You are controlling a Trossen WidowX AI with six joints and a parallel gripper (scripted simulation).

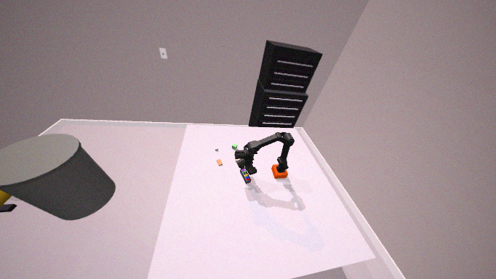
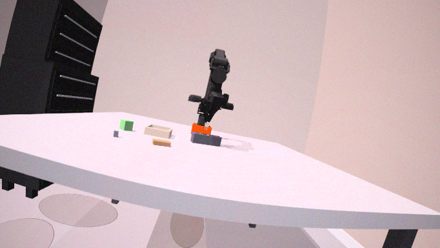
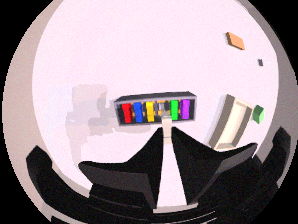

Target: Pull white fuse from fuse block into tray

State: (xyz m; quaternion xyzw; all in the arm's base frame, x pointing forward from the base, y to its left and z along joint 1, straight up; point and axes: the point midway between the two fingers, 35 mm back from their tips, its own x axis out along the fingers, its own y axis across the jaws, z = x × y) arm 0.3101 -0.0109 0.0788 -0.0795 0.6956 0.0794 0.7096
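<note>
While upright, white fuse (image 2: 206, 125) (image 3: 166, 126) above block (image 1: 243, 177) (image 2: 206, 139) (image 3: 156, 96).

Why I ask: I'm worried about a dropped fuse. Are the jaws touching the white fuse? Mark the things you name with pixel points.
Touching. The wrist view shows the white fuse (image 2: 206, 125) (image 3: 166, 126) pinched between the jaws, one tip against each side.

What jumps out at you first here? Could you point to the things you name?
The black jointed robot arm (image 1: 268, 141) (image 2: 213, 85) on its orange base (image 1: 279, 172) (image 2: 197, 128), arching over the table. Below its gripper (image 2: 206, 123) (image 3: 166, 131) sits a dark block (image 1: 244, 176) (image 2: 206, 139) (image 3: 156, 96) with a row of brightly coloured fuses; left of the arm in the top view looms a huge dark grey cylinder (image 1: 69, 182).
</note>
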